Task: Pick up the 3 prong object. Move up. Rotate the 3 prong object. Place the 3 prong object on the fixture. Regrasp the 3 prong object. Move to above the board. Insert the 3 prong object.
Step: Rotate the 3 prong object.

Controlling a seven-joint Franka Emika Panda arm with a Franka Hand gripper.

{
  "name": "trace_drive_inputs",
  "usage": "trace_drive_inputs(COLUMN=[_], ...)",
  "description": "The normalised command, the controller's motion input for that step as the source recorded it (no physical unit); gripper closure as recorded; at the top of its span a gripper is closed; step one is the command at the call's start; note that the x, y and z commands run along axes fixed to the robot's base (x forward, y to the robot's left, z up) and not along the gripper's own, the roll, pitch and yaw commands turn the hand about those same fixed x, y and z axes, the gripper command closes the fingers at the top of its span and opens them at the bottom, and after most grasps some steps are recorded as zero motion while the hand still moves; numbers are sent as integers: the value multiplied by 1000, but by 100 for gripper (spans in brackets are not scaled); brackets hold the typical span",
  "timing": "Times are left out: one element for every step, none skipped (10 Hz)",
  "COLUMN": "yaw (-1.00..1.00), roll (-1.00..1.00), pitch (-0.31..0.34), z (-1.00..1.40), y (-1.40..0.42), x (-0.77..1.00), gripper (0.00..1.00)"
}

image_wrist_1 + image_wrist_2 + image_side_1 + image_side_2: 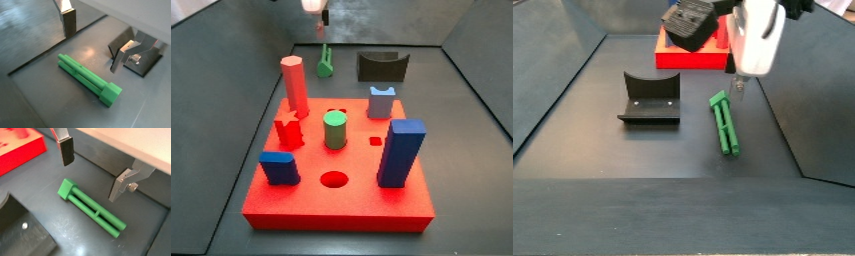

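End effector: we see it [90, 173] hanging above the dark floor with its two silver fingers [67, 20] spread wide and nothing between them; in a side view it [740, 88] sits just over one end of the bar.
3 prong object: the green bar [87, 79] lies flat on the floor, below the gap between the fingers and not touched by them; both wrist views show it [91, 207] running roughly parallel to the line between the fingers.
Where it lies: in a side view the bar [724, 122] rests near the right wall of the floor, between the fixture and that wall; in a side view [325, 62] it is beyond the board's far edge.
Fixture: the dark notched block [648, 97] stands beside the bar, apart from it.
Board: the red slab [342, 180] carries coloured pegs.
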Motion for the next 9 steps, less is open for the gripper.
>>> trace_drive_inputs(yaw=[1000,1000,1000,1000,1000,1000,1000,1000,1000], roll=[1,1,1,2,2,2,2,2,2], pitch=[-4,-5,-5,-5,-5,-6,-6,-6,-7], z=[-36,-36,-36,-36,-36,-36,-36,-36,-36], y=[1,1,1,1,1,1,1,1,1], x=[35,35,35,35,35,35,35,35,35], gripper=[0,0,0,0,0,0,0,0,0])
